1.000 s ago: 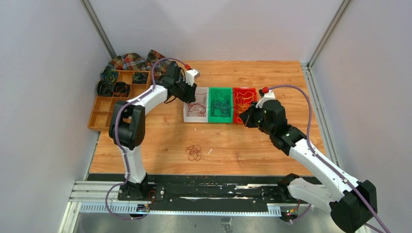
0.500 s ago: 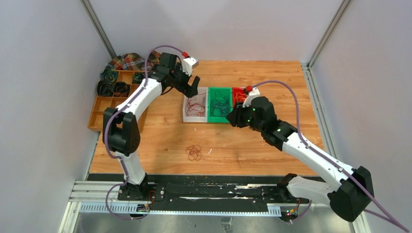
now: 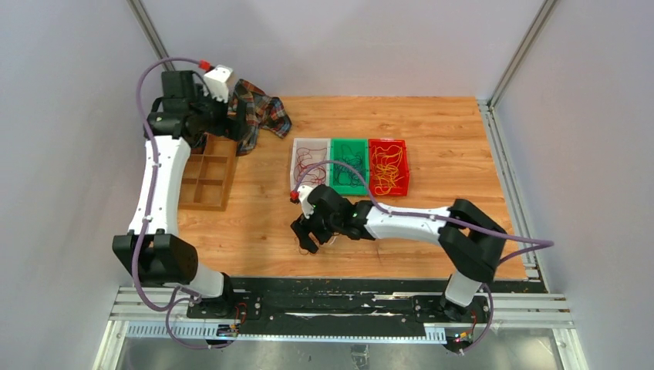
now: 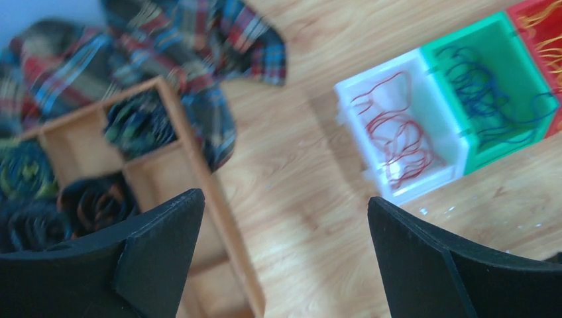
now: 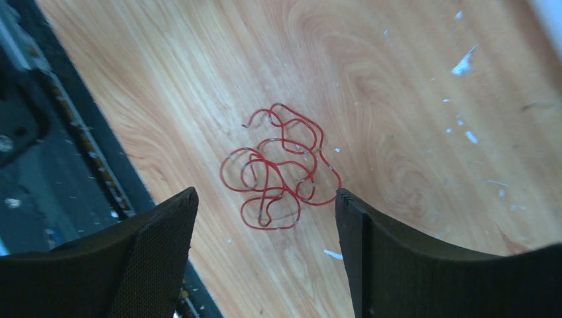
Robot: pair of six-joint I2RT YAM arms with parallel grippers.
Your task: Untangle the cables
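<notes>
Over at far left, the left gripper (image 3: 234, 119) hangs open and empty above a wooden tray (image 3: 207, 181). Centre front, a small red cable tangle (image 5: 278, 169) lies flat on the table (image 3: 439, 127) between the spread, empty fingers of the right gripper (image 5: 265, 193). Closing too high could miss the thin wire, or snag one loop and tighten the knot.

White-black arms (image 3: 158, 181), purple hoses (image 3: 171, 59), seemingly red-tipped.

- No writing, label, brand, number or sign can be read in any of the three views.
</notes>
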